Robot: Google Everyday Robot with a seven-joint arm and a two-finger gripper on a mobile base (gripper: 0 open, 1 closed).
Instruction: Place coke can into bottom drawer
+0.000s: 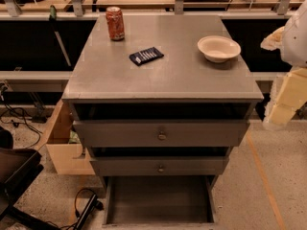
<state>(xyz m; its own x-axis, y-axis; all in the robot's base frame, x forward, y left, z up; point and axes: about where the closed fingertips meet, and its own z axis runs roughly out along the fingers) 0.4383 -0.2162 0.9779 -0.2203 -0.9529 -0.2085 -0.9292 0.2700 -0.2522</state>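
1. Camera view showed the coke can [115,23] standing upright at about 11 o'clock on the grey cabinet top [163,80], near its far left corner.
2. A dark blue packet [146,56] lay flat at the can's 4 o'clock, apart from it.
3. A white bowl [218,48] sat at about 2 o'clock on the same top, well apart from the can.
4. The bottom drawer [158,202] stood pulled out at 6 o'clock, below two knobbed drawers [161,134].
5. The gripper [289,96] hung at 3 o'clock, off the cabinet's right edge, well apart from the can; whether it was spread or closed could not be told.
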